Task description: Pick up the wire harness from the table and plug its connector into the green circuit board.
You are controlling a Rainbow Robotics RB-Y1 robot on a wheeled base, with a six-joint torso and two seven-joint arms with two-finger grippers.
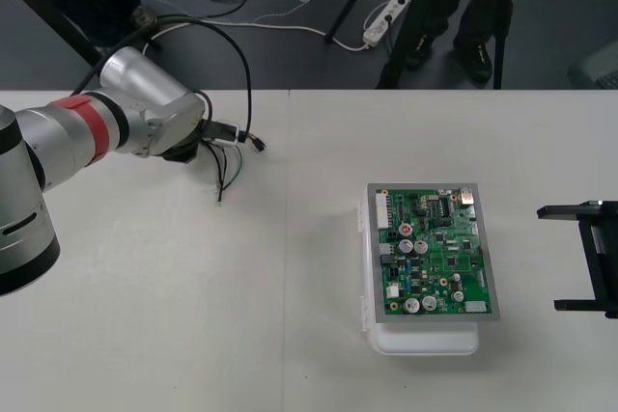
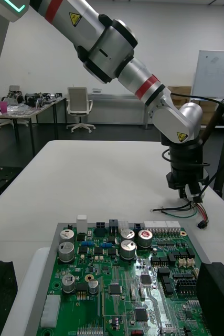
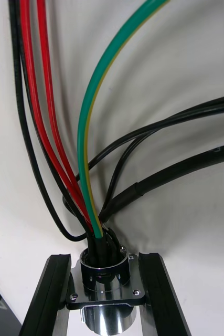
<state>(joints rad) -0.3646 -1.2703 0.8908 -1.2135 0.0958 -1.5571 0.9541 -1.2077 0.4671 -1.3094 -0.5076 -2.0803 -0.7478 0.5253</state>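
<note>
The round metal socket [image 3: 107, 296] of the wire harness [image 1: 228, 163] sat nearest the left wrist camera, clamped by its flange between the 2 black fingers [image 3: 50, 294] of the left hand [image 3: 104, 260], which stood narrow and closed on it. From the socket, 2 red wires [image 3: 38, 105], 1 green wire [image 3: 91, 121] and several black wires [image 3: 169, 121] rose and fanned out over the pale surface [image 1: 145, 335]. In the front view, the left arm [image 1: 97, 127] reached in from the left, and the left hand held the harness over the far left part of the surface, near its far edge. The loose wires trailed down from the hand toward the near side, and the small black plug [image 1: 260, 145] lay just beside the hand on its board side. Whether the socket was clear of the surface could not be determined. The green circuit board [image 1: 435, 253] lay flat on its white base [image 1: 425, 340] toward the right of the surface, well apart from the harness, with no plug in it. The right hand [image 1: 548, 258] waited at the right edge of the surface, near the board, with its 2 fingers spread wide and nothing between them. In the right wrist view, those fingers stood at either side of the board, with the left hand and the hanging wires beyond the board's far edge.
</note>
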